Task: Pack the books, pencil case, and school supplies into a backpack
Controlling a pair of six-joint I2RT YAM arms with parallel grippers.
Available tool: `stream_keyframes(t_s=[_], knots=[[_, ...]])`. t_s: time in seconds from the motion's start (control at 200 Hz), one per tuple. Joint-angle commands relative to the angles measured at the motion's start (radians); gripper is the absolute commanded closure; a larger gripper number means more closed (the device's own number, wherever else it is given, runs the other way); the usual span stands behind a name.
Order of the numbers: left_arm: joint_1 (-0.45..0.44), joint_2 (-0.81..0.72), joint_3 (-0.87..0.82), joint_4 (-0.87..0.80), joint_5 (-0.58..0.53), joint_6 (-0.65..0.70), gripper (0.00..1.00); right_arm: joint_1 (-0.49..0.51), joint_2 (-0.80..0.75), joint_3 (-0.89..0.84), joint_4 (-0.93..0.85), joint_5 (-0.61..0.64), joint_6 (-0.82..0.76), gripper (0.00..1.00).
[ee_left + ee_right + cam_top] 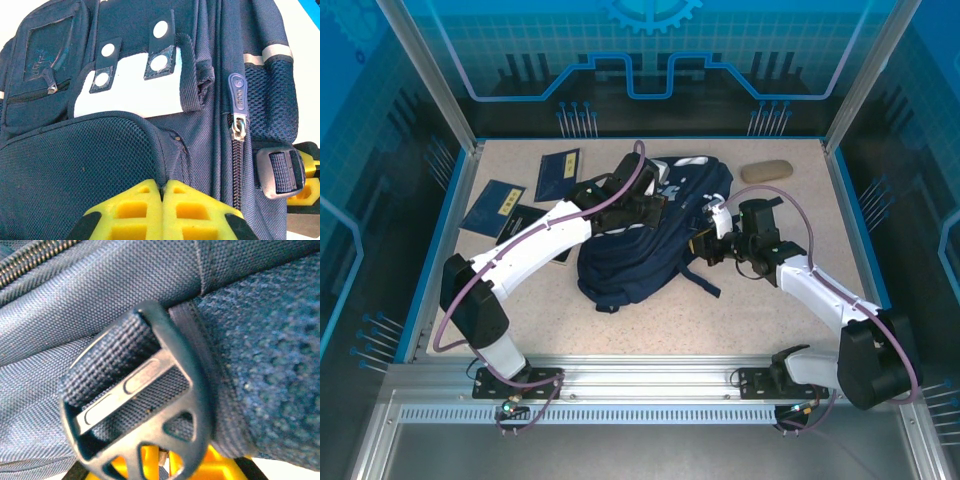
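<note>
Top external view puts the backpack (pixel 650 255) flat on the table (pixel 770 320) with everything to be packed lying outside it. One navy book (pixel 558 175) lies just off the backpack's left side and a second navy book (pixel 493 208) farther left. A black book (pixel 530 222) is beside them, partly under the left arm (pixel 535 245). The tan pencil case (pixel 766 171) sits off the backpack's upper right corner, apart from it. Both arms reach onto the backpack, so the step in hand looks like opening it, with no packing begun. In the left wrist view the left gripper (pixel 162 192) has its yellow fingers pressed together, tips against the fabric at the edge of the mesh pocket (pixel 65 170). Whether any cloth is nipped between them I cannot tell. Just to the right, the blue zipper pull (pixel 238 95) hangs free and the teeth below its slider are meshed, so the main compartment reads as zipped. In the right wrist view the right gripper (pixel 167 462) is also closed, narrow, directly under the plastic strap buckle (pixel 135 405) on the backpack's right side. It may have the webbing there, but the buckle hides the contact. The next move likely calls for one gripper to take the zipper pull, a small, loose target. It would then draw the pull along the track while the other holds the soft backpack so the bag does not drag along.
</note>
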Motion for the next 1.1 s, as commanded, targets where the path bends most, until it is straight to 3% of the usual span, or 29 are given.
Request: stream_keyframes(t_s=[0.0, 0.19, 0.51, 0.805, 0.995, 1.096], knots=[[0.005, -0.068, 0.013, 0.104, 0.030, 0.016, 1.00, -0.007, -0.019, -0.004, 0.035, -0.003, -0.013, 0.92], [0.010, -0.056, 0.007, 0.133, -0.005, -0.029, 1.00, 0.025, -0.038, -0.016, 0.019, 0.014, -0.008, 0.97], [0.010, 0.077, 0.059, 0.218, -0.105, -0.198, 1.00, 0.224, -0.170, -0.074, -0.062, 0.182, 0.017, 0.99], [0.008, 0.140, 0.055, 0.314, -0.061, -0.346, 1.00, 0.388, -0.099, -0.110, 0.117, 0.146, 0.138, 0.99], [0.011, 0.121, 0.013, 0.316, -0.058, -0.361, 1.00, 0.396, -0.061, -0.132, 0.193, 0.191, 0.242, 0.96], [0.018, 0.087, -0.047, 0.330, -0.050, -0.359, 1.00, 0.378, -0.134, -0.160, 0.158, 0.238, 0.307, 0.87]])
